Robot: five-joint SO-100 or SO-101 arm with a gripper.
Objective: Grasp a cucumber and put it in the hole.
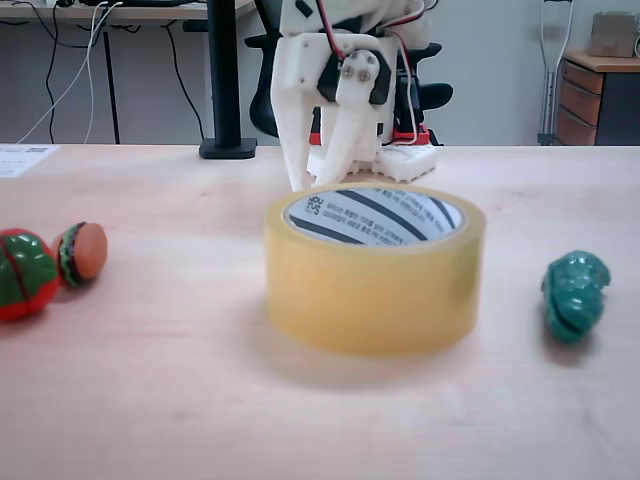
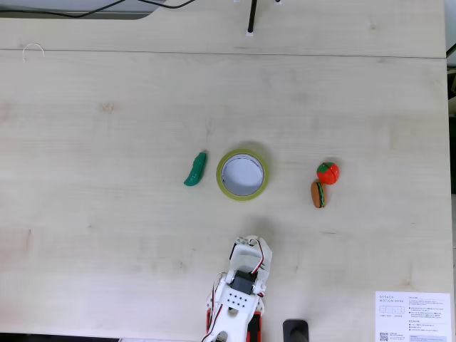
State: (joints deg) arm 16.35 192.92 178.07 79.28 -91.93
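The cucumber lies on the pale wood bench just beside the tape roll, apart from its hole. Glossy, bumpy hard plastic, it looks light, stiff and probably slippery; grip across its narrow middle. The white gripper hangs behind the roll, jaws nearly together, holding nothing

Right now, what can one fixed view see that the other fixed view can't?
In a fixed view, a black chair and wooden drawers stand behind the table. In a fixed view, a black pole stands near the table's edge. Both fixed views show the cucumber, the tape roll, the red-and-green toy, the burger toy and the gripper.
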